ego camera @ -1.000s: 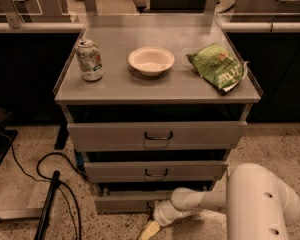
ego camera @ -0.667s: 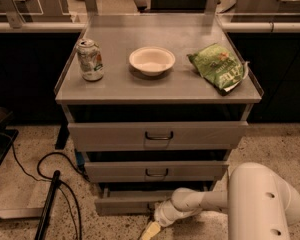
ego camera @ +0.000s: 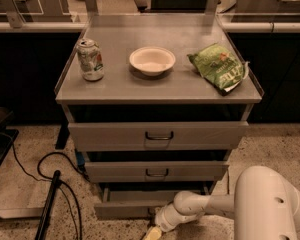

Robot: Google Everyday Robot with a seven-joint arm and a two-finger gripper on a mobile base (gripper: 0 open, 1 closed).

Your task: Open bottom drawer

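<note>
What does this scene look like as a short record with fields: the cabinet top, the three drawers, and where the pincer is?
cabinet top: soda can at left, white bowl in the middle, green snack bag at right
top drawer: widest front, dark bar handle
middle drawer: narrower front, dark bar handle
bottom drawer: partly out, shallow grey tray showing, handle partly visible
pincer: low, at the picture's bottom edge, just in front of the bottom drawer
arm: white, entering from lower right
floor: black cable at left
</note>
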